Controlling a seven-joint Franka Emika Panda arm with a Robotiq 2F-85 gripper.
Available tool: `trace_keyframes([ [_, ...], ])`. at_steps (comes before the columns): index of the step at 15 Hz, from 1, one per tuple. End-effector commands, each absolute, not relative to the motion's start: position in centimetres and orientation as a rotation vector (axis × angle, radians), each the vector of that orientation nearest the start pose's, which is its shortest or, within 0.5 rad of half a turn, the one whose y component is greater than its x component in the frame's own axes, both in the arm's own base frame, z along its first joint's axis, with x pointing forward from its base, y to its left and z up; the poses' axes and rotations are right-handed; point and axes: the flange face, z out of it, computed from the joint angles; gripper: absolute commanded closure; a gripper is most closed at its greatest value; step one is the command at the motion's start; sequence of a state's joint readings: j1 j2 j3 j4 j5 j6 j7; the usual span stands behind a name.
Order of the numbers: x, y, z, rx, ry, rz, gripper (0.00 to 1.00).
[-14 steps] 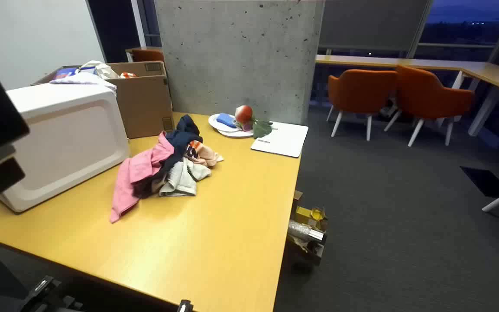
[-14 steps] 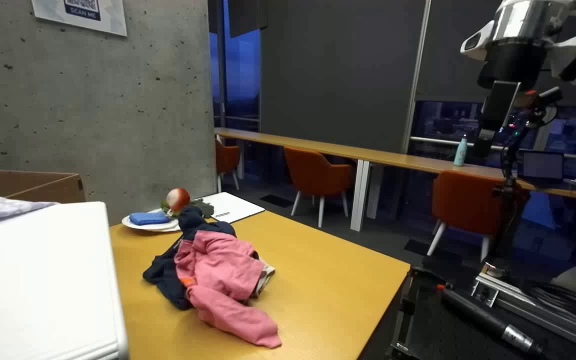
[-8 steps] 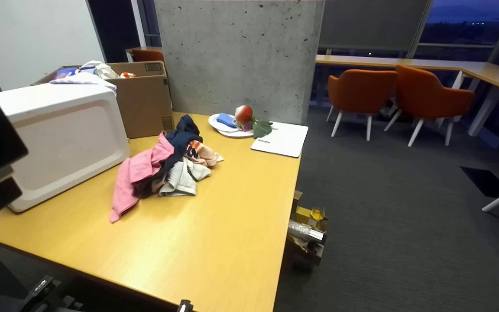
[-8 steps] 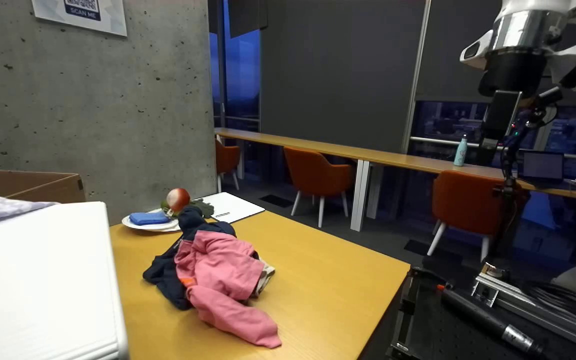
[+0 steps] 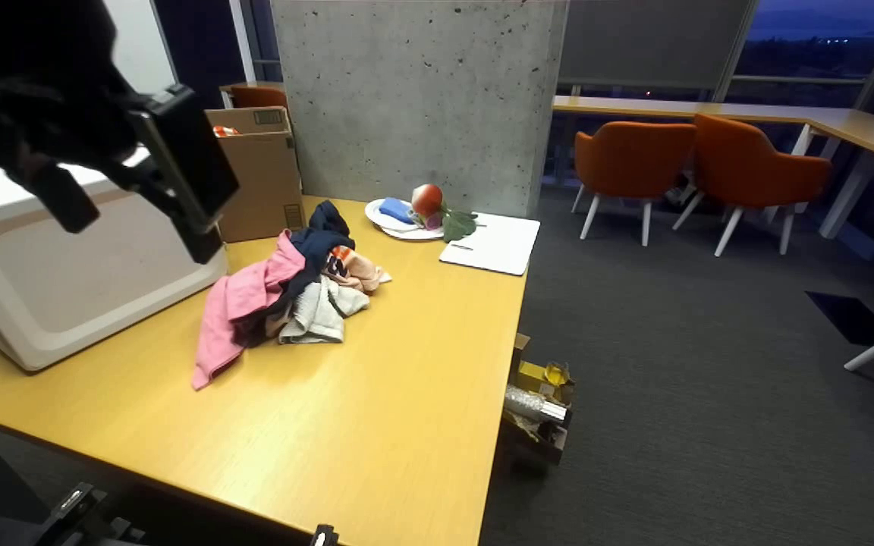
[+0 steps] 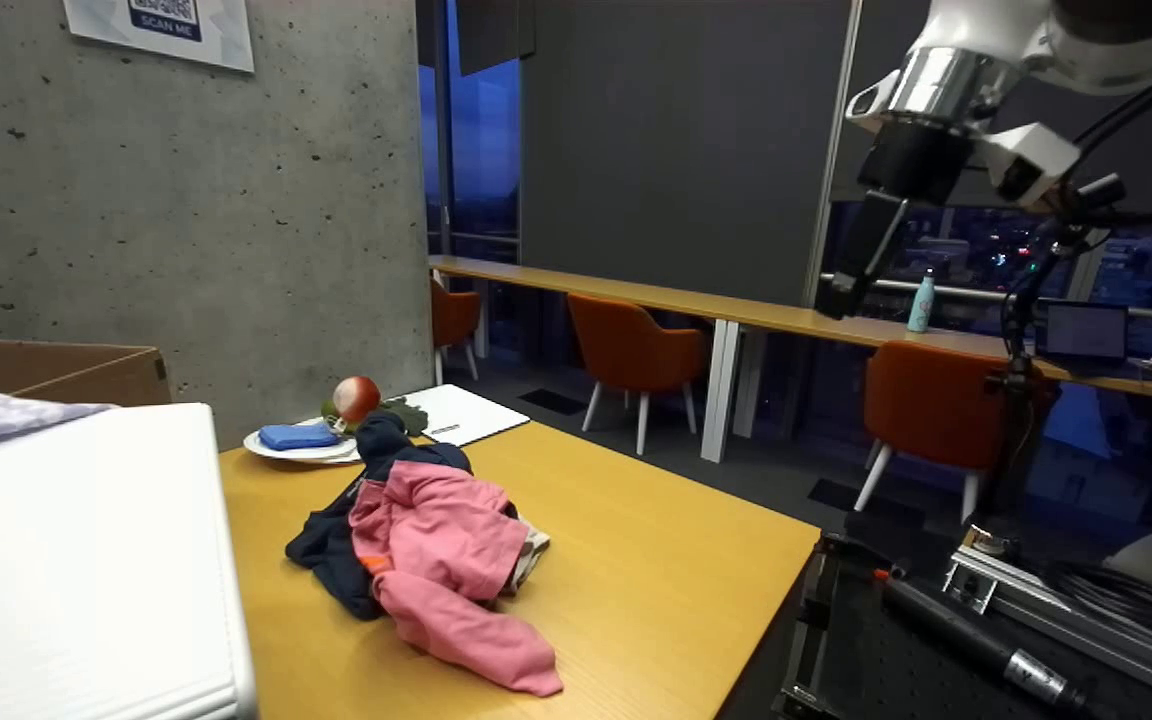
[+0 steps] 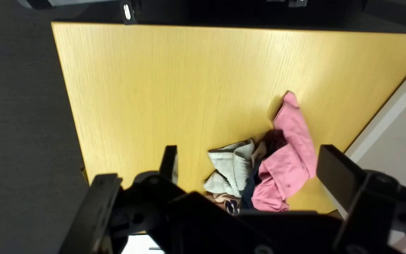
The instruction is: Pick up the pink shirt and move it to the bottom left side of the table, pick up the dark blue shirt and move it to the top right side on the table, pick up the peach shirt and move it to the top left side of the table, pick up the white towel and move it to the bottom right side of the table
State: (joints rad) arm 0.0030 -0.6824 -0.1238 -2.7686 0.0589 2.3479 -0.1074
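clothes (image 5: pixel 299 282) on table (image 5: pixel 407 364) | left: bin (image 5: pixel 103 269) | behind: plate (image 5: pixel 410 234) (both exterior views)

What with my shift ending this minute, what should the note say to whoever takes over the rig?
Gripper: open, holding nothing, raised clear of the table.
Things: all four lie heaped together on the table. The pink shirt covers part of the dark blue shirt; the peach shirt and the white towel show at one side in an exterior view.
Done: no sorting to be seen; none of the four is set apart.
Left: all four moves. Pink to bottom left, dark blue to top right, peach to top left, white towel to bottom right.
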Motion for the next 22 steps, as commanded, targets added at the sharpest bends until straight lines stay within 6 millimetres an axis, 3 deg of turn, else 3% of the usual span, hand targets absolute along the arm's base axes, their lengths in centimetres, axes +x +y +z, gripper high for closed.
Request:
trace_keyframes([
  [1, 40.9, -2.8, 39.5, -3.026, -0.039, -0.487, 0.0],
  [9, 53.1, -0.5, 31.4, -3.032, -0.176, -0.536, 0.0],
  [17, 65.5, 5.6, 22.2, -2.897, -0.437, -0.513, 0.0],
  [22, 70.4, 8.4, 19.5, -2.87, -0.573, -0.532, 0.0],
])
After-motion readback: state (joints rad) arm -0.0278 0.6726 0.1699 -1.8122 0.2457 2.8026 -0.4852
